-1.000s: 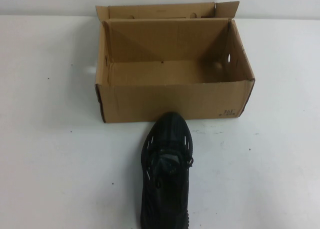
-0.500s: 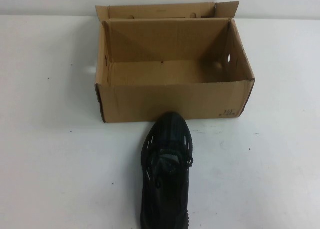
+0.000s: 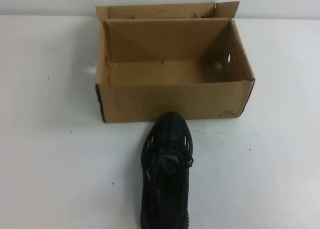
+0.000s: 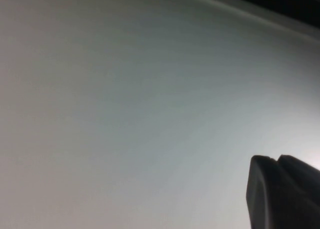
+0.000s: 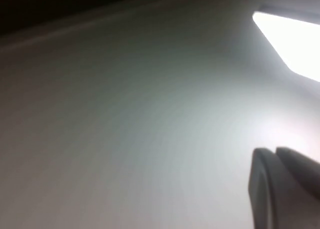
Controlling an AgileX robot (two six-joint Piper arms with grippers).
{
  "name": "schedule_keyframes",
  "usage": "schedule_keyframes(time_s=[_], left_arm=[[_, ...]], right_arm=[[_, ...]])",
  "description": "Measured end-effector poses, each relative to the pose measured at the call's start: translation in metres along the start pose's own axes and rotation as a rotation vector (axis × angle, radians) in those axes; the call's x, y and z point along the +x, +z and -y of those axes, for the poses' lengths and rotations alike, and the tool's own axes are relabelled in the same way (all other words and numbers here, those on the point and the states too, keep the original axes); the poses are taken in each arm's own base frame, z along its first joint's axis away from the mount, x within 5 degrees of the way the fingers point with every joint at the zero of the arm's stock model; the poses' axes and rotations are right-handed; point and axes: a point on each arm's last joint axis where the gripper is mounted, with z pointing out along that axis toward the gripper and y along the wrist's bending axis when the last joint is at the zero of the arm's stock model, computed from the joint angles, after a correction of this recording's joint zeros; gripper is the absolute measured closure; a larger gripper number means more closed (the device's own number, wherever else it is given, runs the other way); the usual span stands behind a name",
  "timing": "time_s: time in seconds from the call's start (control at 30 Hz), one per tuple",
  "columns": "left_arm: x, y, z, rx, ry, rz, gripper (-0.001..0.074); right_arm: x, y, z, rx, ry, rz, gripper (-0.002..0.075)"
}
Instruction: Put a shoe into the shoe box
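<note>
The black knit shoe [image 3: 167, 171] lies on the white table, its toe pointing at the shoe box and touching or almost touching its near wall, its heel at the front edge of the high view. The brown cardboard shoe box [image 3: 175, 100] stands open and empty behind it, flaps up at the back. Neither arm shows in the high view. My left gripper [image 4: 275, 159] shows in the left wrist view, fingers together, pointing upward. My right gripper [image 5: 274, 151] shows in the right wrist view, fingers together, pointing upward. Neither wrist view shows the shoe or the box.
The white table [image 3: 55, 154] spreads to both sides of the shoe and box. A wall runs along the table's far edge behind the box. A bright light panel shows overhead in the right wrist view.
</note>
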Motion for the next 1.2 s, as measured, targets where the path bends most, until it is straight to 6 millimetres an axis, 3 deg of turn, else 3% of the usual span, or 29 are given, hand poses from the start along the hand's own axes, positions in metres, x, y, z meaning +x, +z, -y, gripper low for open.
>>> schedule_keyframes(time_s=[0.13, 0.33, 0.47, 0.6, 0.77, 0.93, 1.2], left_arm=[[-0.028, 0.023, 0.009, 0.029, -0.006, 0.063, 0.0739], [-0.085, 0.060, 0.031, 0.072, 0.061, 0.072, 0.0739], [-0.113, 0.078, 0.039, 0.057, 0.064, 0.030, 0.0739], [-0.111, 0.099, 0.035, -0.033, 0.048, -0.173, 0.0739], [-0.069, 0.111, 0.016, -0.214, 0.043, -0.591, 0.0739], [-0.030, 0.094, -0.001, -0.392, 0.062, -1.024, 0.0739], [-0.012, 0.068, -0.002, -0.506, -0.015, -1.356, 0.0739]], right_arm=[[-0.040, 0.031, -0.018, -0.053, 0.112, 0.043, 0.0743], [-0.096, 0.072, -0.045, -0.082, 0.236, -0.092, 0.0743], [-0.107, 0.104, -0.057, -0.053, 0.259, -0.266, 0.0743], [-0.083, 0.130, -0.059, 0.018, 0.241, -0.544, 0.0743], [-0.031, 0.143, -0.052, 0.095, 0.178, -0.886, 0.0743], [0.008, 0.145, -0.047, 0.070, 0.058, -1.119, 0.0743], [0.042, 0.131, -0.063, -0.085, 0.207, -1.360, 0.0743]])
